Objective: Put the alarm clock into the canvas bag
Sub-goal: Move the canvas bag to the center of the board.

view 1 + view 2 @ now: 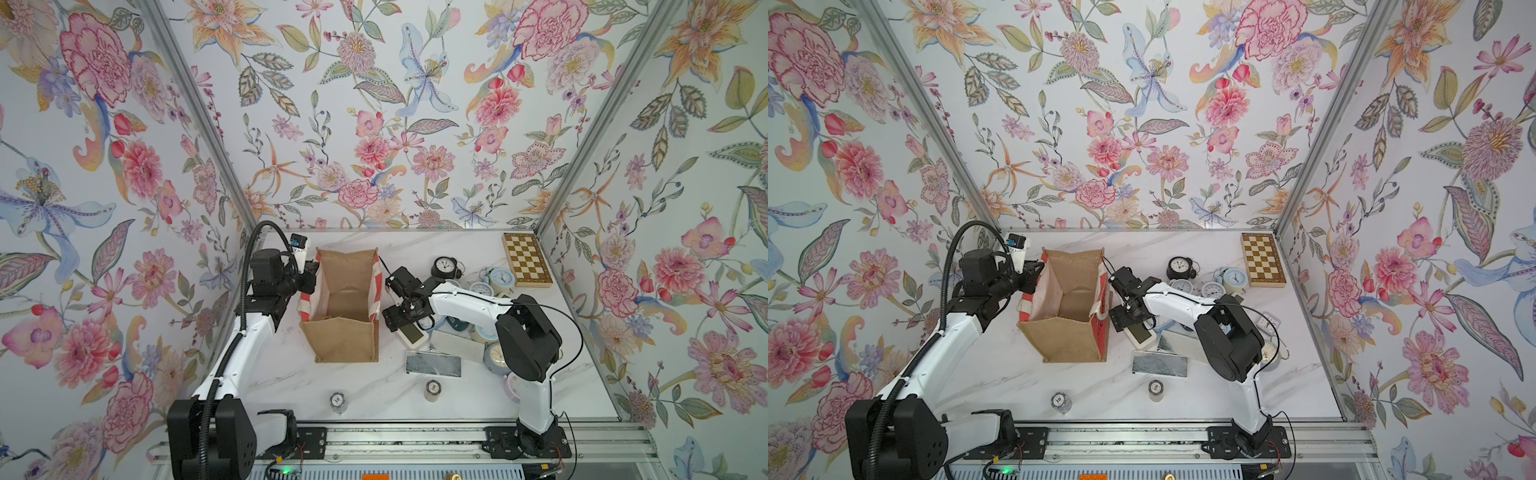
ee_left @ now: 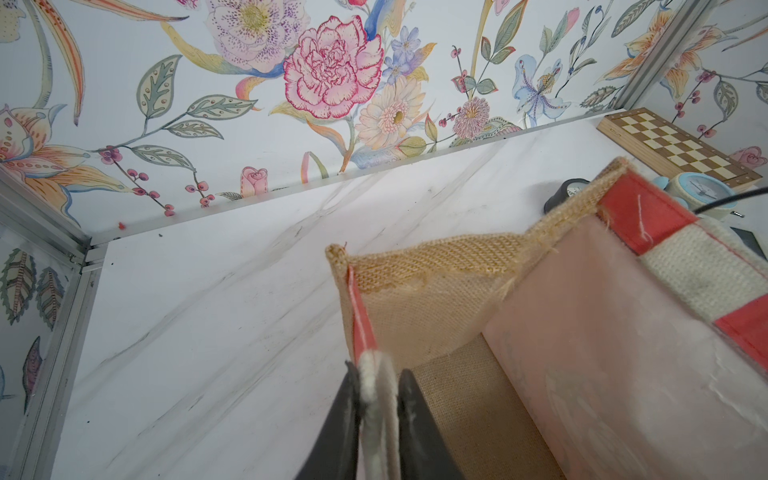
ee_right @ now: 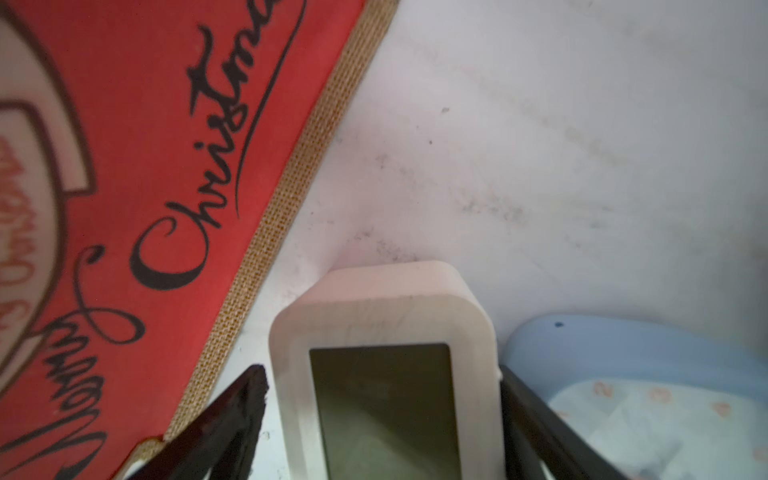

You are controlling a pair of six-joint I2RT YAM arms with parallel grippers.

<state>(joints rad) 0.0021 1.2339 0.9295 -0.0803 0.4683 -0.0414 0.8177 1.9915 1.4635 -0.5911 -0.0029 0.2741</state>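
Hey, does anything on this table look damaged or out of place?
The bag has frayed burlap along its top edge near a corner. Beside it, the clocks lie in a jumbled heap, some on their backs rather than standing.

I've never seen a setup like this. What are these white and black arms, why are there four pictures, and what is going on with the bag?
These are two robot arms mounted at the front of a marble table, each ending in a two-fingered pincer. The two wide pictures come from a paired camera looking down from above. The two close-ups come from small cameras on the arms' wrists. On the table stands an open canvas bag, with several round alarm clocks and a wooden chessboard box off to one side. The left pincer is shut on the bag's whitish rim strap. The right pincer is open, its fingers either side of a white digital alarm clock lying beside the bag, not gripping it.
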